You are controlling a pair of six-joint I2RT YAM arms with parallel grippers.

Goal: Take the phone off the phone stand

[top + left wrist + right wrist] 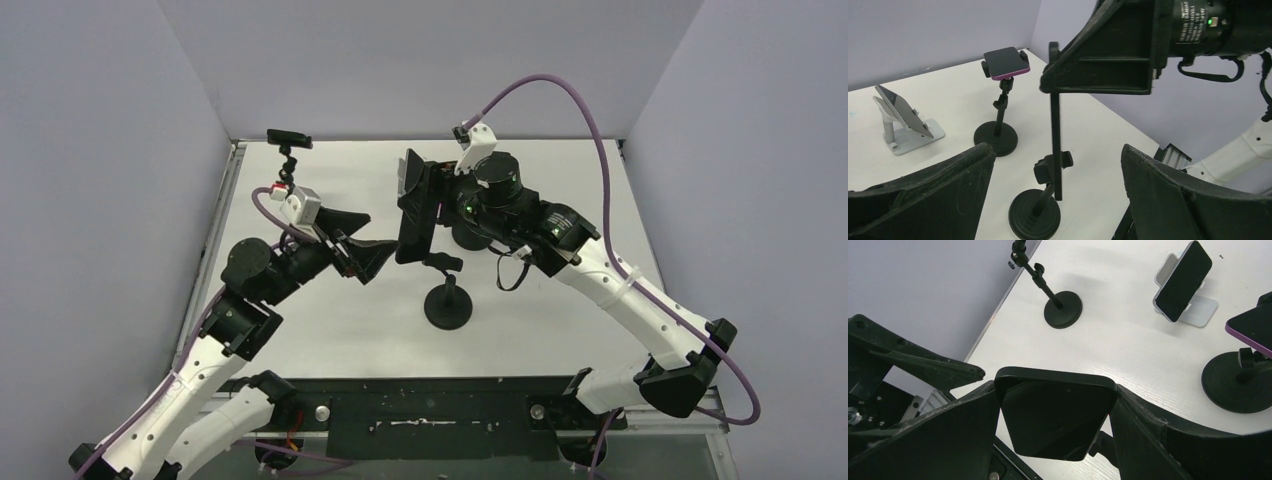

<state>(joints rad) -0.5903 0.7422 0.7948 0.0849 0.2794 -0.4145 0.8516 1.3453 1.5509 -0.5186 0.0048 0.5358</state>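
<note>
Right end effector [415,203] pinching the phone [410,232] above the phone stand [447,304].
From above, we see the left end effector [372,258] spread wide and empty just beside it, over the white desk [330,325]. The left wrist view shows the phone upright and edge-on, its lower end in front of the stand's clamp. The right wrist view shows both fingers pressing its opposite edges.

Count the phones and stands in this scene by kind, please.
Phones: 3 (held black phone in right hand, purple phone, black phone on silver stand)
Black round-base stands: 3 (centre stand, purple phone's stand, back-left stand)
Silver stand: 1
Total: 7
Back-left stand's top: too small to identify.
</note>
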